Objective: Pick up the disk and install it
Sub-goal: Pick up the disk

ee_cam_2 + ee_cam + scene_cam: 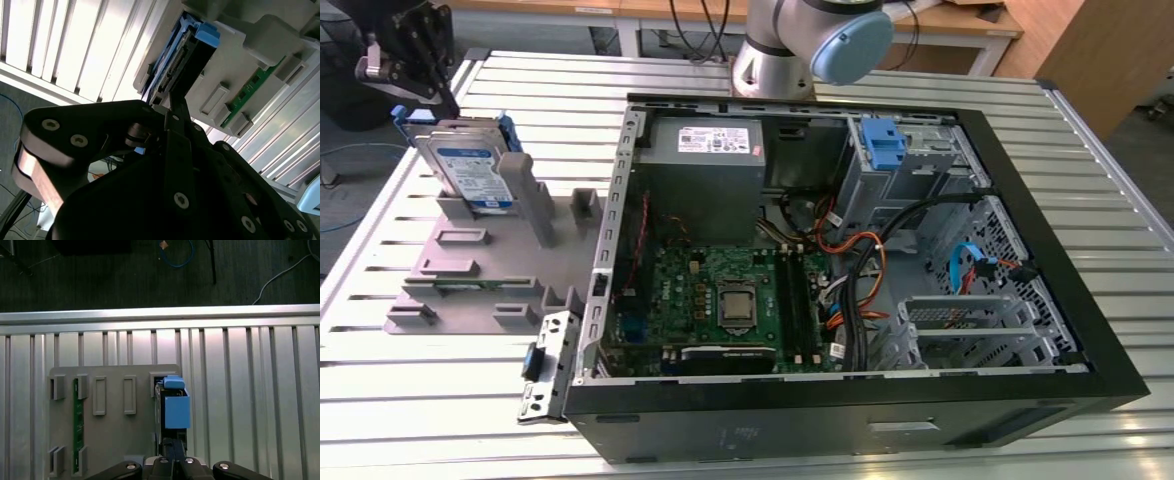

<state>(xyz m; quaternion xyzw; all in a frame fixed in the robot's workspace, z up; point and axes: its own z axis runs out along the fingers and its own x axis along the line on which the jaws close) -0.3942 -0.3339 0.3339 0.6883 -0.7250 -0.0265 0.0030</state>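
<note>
Disk [470,165]: standing on edge in the grey holder [467,270] on the counter [427,400], at the exterior view's left of the open computer case [854,425].
Jaws: right at the disk's upper edge.
Grip: cannot tell whether they clamp it.

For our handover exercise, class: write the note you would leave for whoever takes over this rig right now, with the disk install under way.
Gripper: at the upper end of the disk; whether it grips the disk cannot be told.
Disk: stands upright in the grey holder on the slatted table, to the exterior view's left of the open computer case.
Done: the gripper is at the disk.
Left: the disk is not yet lifted out of the holder and not yet installed in the case.
</note>
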